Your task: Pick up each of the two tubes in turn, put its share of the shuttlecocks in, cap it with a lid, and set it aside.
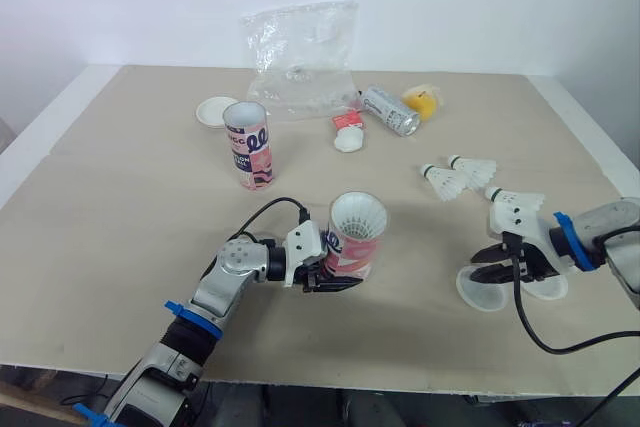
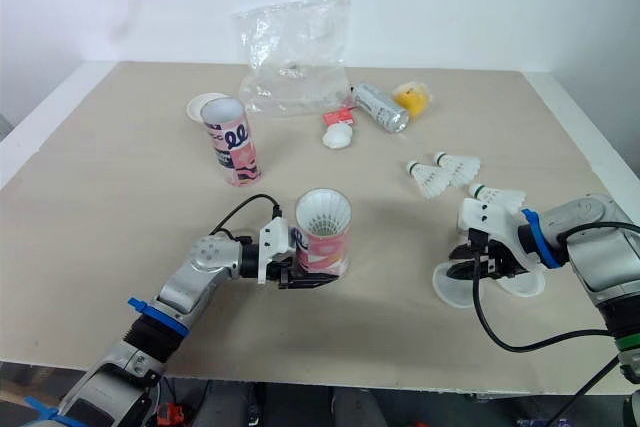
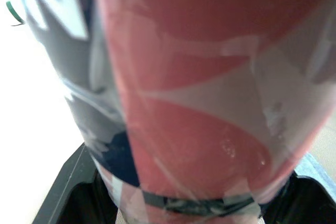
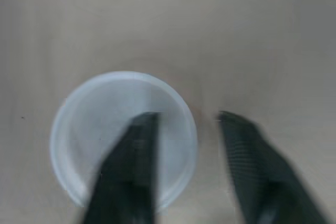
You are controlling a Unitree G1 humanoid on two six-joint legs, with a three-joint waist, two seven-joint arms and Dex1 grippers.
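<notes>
While standing upright near the front middle of the table (image 1: pixel 120 227), gripped low on its wall between the two black fingers of the left gripper (image 1: pixel 332 280): pink tube (image 1: pixel 352 252), a white shuttlecock (image 1: pixel 358 215) filling its open mouth. To the right near the front edge, right gripper (image 1: pixel 503 267) with fingers closing astride the rim of a translucent lid (image 1: pixel 475 292), one finger over the lid, the other just outside. Farther back, second tube (image 1: pixel 247 145) upright and open at left, white lid (image 1: pixel 215 110) beyond it, three loose shuttlecocks (image 1: pixel 443 182) at right, plastic bag (image 1: pixel 300 57) and can (image 1: pixel 390 111) along the rear.
</notes>
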